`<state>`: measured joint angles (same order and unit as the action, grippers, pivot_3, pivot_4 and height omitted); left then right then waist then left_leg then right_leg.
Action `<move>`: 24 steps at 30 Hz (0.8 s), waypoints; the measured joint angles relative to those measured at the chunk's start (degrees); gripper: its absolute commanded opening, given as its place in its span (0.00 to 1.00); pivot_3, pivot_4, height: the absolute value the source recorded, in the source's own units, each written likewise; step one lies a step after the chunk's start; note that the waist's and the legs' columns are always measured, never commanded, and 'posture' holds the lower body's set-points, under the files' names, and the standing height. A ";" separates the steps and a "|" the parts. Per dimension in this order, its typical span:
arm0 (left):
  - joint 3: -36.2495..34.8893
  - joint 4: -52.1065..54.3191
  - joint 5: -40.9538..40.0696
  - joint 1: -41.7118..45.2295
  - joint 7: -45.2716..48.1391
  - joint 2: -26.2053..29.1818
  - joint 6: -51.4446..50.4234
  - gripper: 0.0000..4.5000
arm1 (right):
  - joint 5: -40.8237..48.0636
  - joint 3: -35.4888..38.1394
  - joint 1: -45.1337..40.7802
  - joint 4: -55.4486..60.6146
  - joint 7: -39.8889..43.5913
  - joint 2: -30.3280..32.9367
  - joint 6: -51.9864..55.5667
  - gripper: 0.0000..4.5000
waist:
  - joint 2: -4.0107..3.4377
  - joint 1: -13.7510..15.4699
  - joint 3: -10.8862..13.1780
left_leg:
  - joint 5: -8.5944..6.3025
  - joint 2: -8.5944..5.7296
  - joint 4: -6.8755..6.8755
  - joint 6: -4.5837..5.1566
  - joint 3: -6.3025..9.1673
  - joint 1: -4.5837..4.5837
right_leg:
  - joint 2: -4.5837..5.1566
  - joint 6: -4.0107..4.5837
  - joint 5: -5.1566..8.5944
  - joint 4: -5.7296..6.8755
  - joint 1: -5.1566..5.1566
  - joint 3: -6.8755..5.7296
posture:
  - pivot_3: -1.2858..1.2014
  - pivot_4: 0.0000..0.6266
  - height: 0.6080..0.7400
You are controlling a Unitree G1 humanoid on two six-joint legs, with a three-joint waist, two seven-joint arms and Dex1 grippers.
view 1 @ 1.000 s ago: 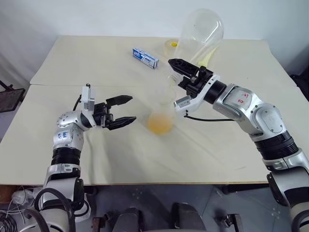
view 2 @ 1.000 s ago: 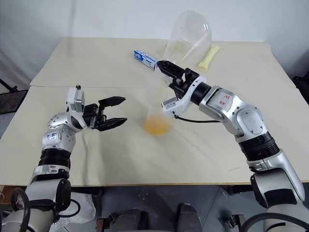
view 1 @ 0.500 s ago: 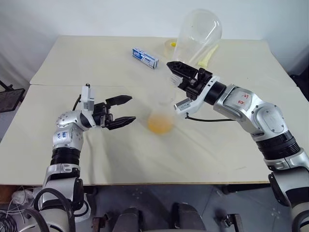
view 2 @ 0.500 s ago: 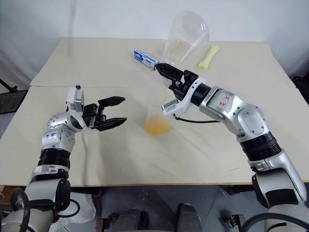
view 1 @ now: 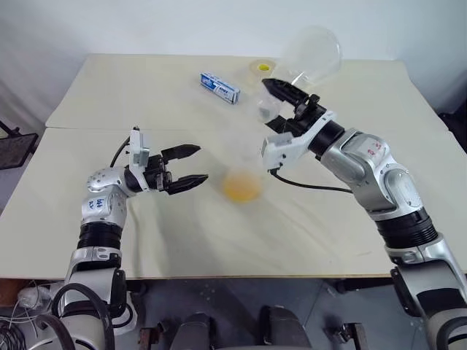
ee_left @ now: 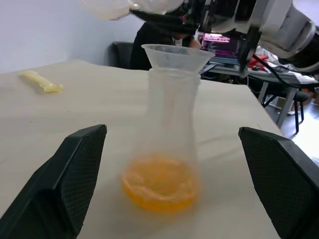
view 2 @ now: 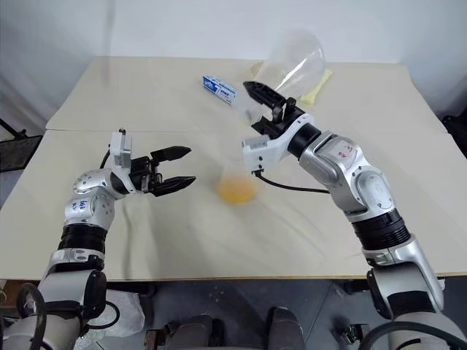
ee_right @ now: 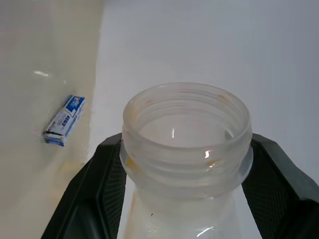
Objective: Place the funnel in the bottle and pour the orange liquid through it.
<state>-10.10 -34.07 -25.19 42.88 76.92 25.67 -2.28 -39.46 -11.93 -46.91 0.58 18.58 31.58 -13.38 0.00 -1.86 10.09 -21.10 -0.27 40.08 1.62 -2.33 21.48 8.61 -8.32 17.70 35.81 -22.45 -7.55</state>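
Looking down over both arms, I see the bottle [view 1: 243, 173] standing upright on the cream worktop [view 1: 146, 95], between the two grippers. A clear funnel [ee_left: 176, 56] sits in its neck, and the orange liquid [ee_left: 160, 183] lies pooled in its wide base.

My right gripper [view 1: 281, 93] is up above the bottle and a little behind it, its fingers [ee_right: 276, 172] clamped on the threaded neck of a large clear container [view 1: 310, 55]. That container is tilted, its rounded body pointing up and away over the far side of the worktop. From the right wrist camera I look straight into its round open mouth; faint orange traces cling to the rim, and I can see no liquid inside.

My left gripper [view 1: 188, 167] hangs just beside the bottle on its left, pointing toward it, with its fingers [ee_left: 75, 179] spread wide and nothing between them. From the left wrist camera the bottle stands centred between those two fingers, apart from both.

Farther back on the worktop lie a small blue and white box [view 1: 220, 87], a tape roll [view 1: 260, 68] with a yellow centre, and a pale yellow packet [view 2: 317, 85].
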 measured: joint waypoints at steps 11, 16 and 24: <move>0.56 3.39 1.82 -1.57 -8.59 0.42 -3.28 1.00 | 29.14 24.68 0.34 2.10 8.49 -6.57 40.59 0.62 | 0.00 0.29 0.00 | 0.00 -0.06 0.01 0.00 0.16 -0.01 | 0.03 0.00 0.00 0.12 0.03 0.03 | 0.52 0.24 1.00; 0.84 4.18 3.10 -1.56 -13.15 0.92 -5.40 1.00 | 39.33 36.29 2.19 -1.07 6.57 -6.53 47.45 0.62 | 0.00 0.15 0.00 | 0.00 -0.08 -0.06 0.00 0.04 -0.06 | 0.02 0.00 0.00 0.12 0.00 0.04 | 0.52 0.24 1.00; 1.71 4.91 5.15 -1.54 -19.61 1.96 -9.15 1.00 | 48.61 41.60 10.99 -2.68 3.28 -7.71 45.93 0.62 | 0.00 0.16 0.00 | 0.00 -0.08 -0.05 0.00 -0.04 -0.13 | 0.02 0.00 0.00 0.13 0.02 0.11 | 0.52 0.24 1.00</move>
<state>-8.39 -29.16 -20.04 41.34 57.30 27.63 -11.43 9.15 29.67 -35.92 -2.10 21.86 23.86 32.55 0.00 -1.70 10.09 -21.10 -0.35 40.03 1.61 -2.37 21.35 8.63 -8.32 17.70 35.94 -22.43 -7.44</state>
